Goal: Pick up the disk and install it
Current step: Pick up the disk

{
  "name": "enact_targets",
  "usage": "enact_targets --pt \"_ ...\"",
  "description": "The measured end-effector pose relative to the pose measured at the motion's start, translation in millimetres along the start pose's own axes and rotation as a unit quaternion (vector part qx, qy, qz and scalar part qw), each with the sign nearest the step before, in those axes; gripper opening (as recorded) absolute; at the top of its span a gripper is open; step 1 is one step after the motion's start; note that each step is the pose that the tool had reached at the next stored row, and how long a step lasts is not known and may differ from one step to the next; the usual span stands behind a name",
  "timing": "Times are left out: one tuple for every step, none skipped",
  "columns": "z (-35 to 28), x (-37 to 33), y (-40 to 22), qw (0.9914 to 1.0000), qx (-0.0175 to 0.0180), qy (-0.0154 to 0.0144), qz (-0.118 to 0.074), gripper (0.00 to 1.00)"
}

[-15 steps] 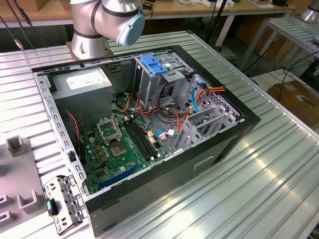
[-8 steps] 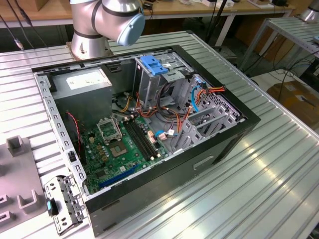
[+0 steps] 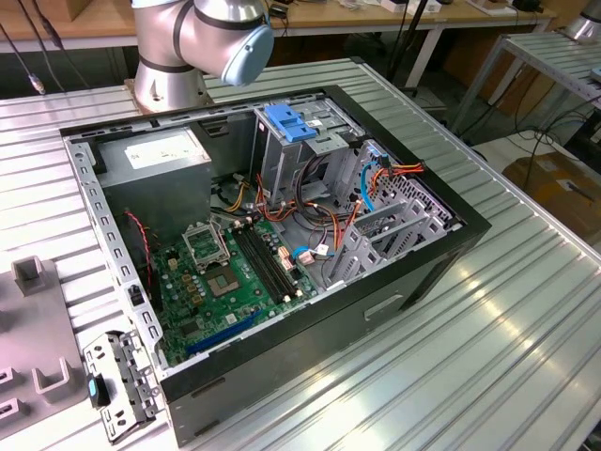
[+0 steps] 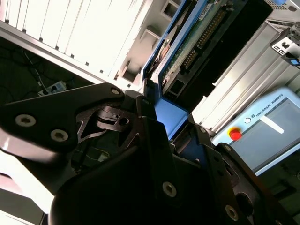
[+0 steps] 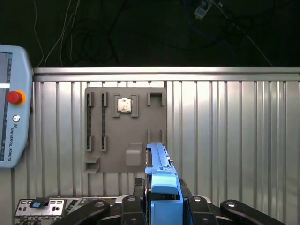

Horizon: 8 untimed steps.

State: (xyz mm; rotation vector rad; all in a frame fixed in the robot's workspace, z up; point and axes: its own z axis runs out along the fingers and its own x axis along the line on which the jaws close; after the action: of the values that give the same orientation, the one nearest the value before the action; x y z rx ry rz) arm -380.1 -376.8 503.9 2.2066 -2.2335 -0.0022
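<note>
First wrist view: disk point(image 5: 158, 164) clamped edge-on in gripper point(image 5: 162, 199)

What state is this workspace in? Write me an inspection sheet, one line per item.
Surface: ribbed metal table, carrying the open case.
Job's things: disk with blue rails, held edge-on over the table near the tray; not in the case.
Clutter: grey tray with a chip in it; bracket with a blue tab; pendant.
Grippers: gripper shut on the disk.
Cables: orange, red and blue wires inside the case; leads on the dark floor past the table edge.
Surroundings: second table and a cardboard box beyond.
</note>
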Motion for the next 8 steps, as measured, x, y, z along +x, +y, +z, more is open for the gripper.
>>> enact_targets --pt "0.0 0.0 -1.7 1.0 -0.0001 0.0 0.0 0.37" --pt "0.0 0.0 -3.9 1.0 -0.0001 0.0 0.0 0.37" --pt "0.0 -0.1 -6.2 1.0 -0.0001 0.0 0.0 0.37" --pt "0.0 -0.1 -8.4 1.0 -0.0002 0.0 0.0 0.37" --pt "-0.1 -0.1 -10.9 1.0 -0.0003 0.0 0.0 0.37" --pt "-0.1 -0.1 -13.2 1.0 -0.0003 0.0 0.0 0.37" --pt "0.0 -0.2 -17.4 1.0 -0.0004 0.0 0.0 0.37" --pt "-0.1 -0.2 -20.5 1.0 -0.0004 0.0 0.0 0.37"
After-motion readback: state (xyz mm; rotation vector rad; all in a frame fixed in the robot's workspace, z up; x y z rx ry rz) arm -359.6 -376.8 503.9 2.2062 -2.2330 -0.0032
